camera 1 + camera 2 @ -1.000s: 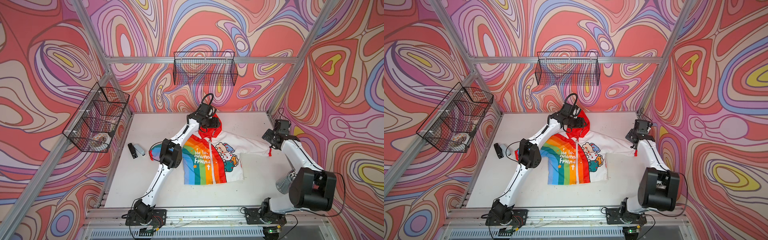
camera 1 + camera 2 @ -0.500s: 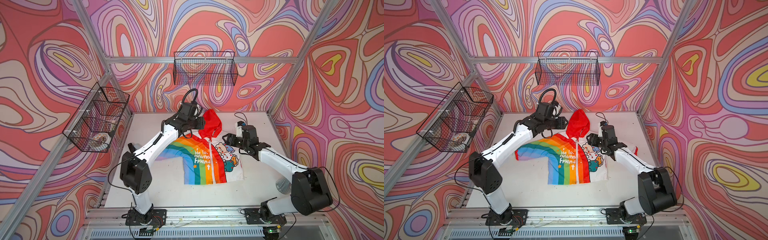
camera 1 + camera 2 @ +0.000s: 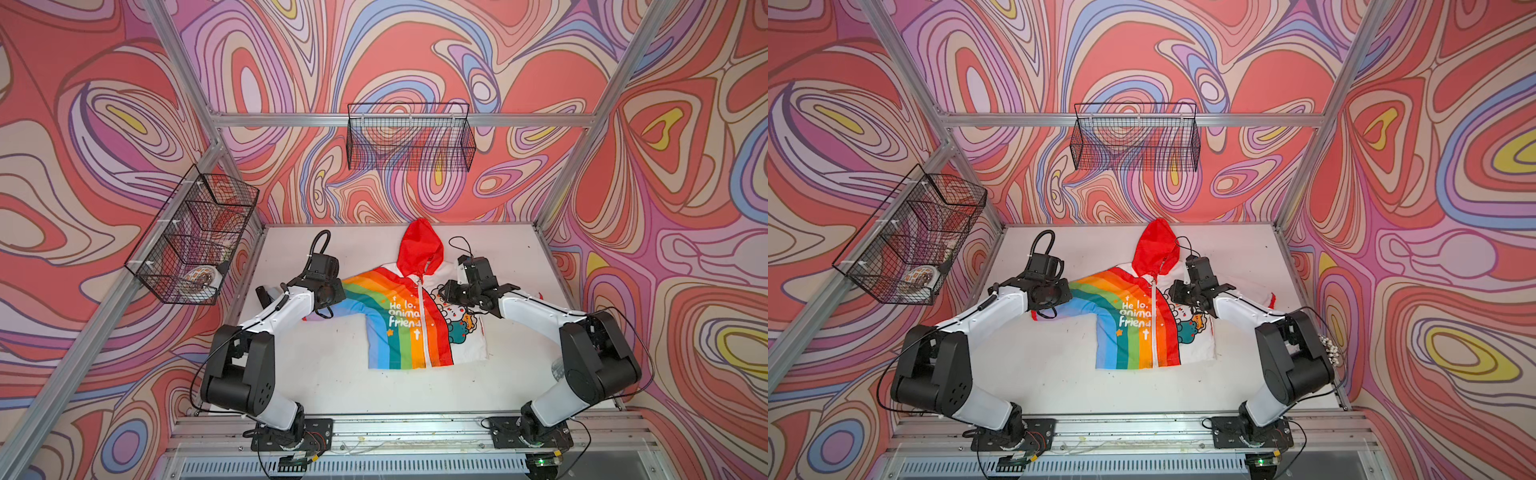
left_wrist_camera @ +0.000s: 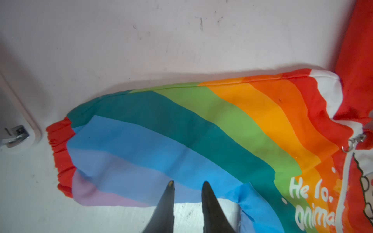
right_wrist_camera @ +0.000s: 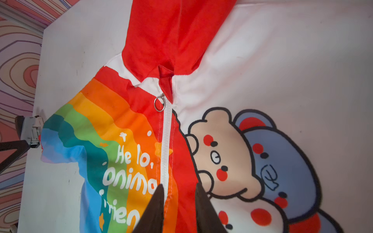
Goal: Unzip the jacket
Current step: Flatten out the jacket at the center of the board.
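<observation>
The right gripper [image 5: 179, 188] has its jaws a little apart, with nothing in them. It is over the zip [image 5: 166, 141], part way down the chest. The left gripper [image 4: 188, 186] has its jaws a little apart too and holds nothing. It is over the edge of the rainbow sleeve [image 4: 161, 141].

The jacket [image 3: 409, 328] lies flat in the middle of the table [image 3: 332, 386], with its hood [image 3: 419, 249] pointing at the back wall. The zip is shut all the way up. Its ring [image 5: 159, 103] lies at the top, just under the hood, flopped onto the rainbow side.

I think the job now is to catch that ring. The right gripper should go along the zip toward the hood. The ring is small and flat, so pinch only the ring, not the cloth. The left gripper should press the jacket down near the collar. Then pull straight down the zip, slowly, so the thin cloth does not bunch up.
</observation>
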